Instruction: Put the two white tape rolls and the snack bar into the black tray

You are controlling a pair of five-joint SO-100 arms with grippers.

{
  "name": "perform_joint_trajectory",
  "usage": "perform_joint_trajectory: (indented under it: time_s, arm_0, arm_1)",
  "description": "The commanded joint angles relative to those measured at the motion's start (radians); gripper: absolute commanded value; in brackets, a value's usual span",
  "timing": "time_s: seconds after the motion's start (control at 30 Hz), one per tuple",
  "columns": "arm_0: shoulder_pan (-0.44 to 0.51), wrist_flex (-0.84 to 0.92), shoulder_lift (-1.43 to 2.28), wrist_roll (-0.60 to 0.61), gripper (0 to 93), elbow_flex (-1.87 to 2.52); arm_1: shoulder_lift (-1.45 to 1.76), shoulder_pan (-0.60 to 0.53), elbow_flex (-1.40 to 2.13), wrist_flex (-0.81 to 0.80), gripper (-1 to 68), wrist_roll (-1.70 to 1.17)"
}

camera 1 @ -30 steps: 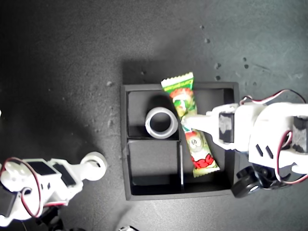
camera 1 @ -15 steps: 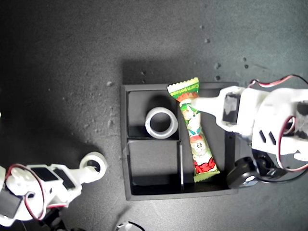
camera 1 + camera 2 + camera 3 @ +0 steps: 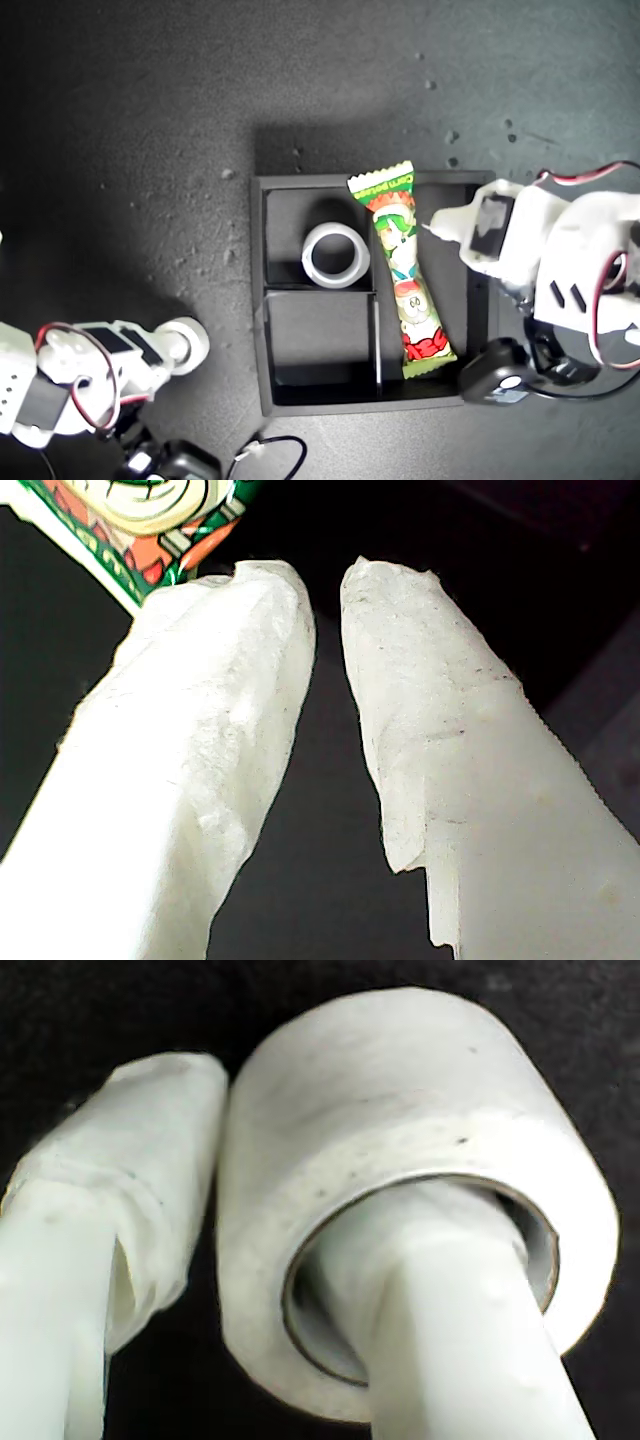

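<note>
Released and withdrawn from: snack bar (image 3: 405, 272), now lying lengthwise in black tray (image 3: 478, 300); first gripper (image 3: 325, 590) empty, jaws slightly parted. Second gripper (image 3: 300, 1260) is clamped through one tape roll (image 3: 400, 1160), well clear of the tray at the exterior view's left.

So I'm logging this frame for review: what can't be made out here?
- Exterior view: tape roll on my second gripper is partly covered by the arm.
- First wrist view: snack bar cut off by the frame edge.
- Exterior view: tray wall hidden under my first gripper's arm.

Snack bar (image 3: 150, 525) cropped; tape roll (image 3: 188, 340) partly behind claw.
</note>
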Motion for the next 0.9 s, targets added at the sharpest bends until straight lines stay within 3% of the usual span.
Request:
perform_joint_trajectory:
  time_s: [0.0, 0.17, 0.57, 0.77, 0.87]
  arm_0:
    - [-0.034, 0.014, 0.032, 0.020, 0.1, -0.026]
    - [-0.083, 0.232, 0.104, 0.132, 0.1, -0.215]
    - [-0.189, 0.735, -0.284, 0.394, 0.1, -1.175]
    - [-0.167, 1.115, -0.838, 0.403, 0.1, -2.112]
    - [-0.158, 1.111, -0.856, 0.385, 0.1, -2.095]
  arm_1:
    - [0.023, 0.040, -0.172, 0.132, -0.3, 0.318]
    - [0.028, 0.080, -0.336, 0.449, -0.5, 0.657]
    - [0.080, 0.064, -0.242, 0.449, -0.5, 0.836]
    - [0.164, 0.077, -0.198, 0.449, -0.6, 0.838]
    - [0.190, 0.077, -0.164, 0.449, -0.6, 0.831]
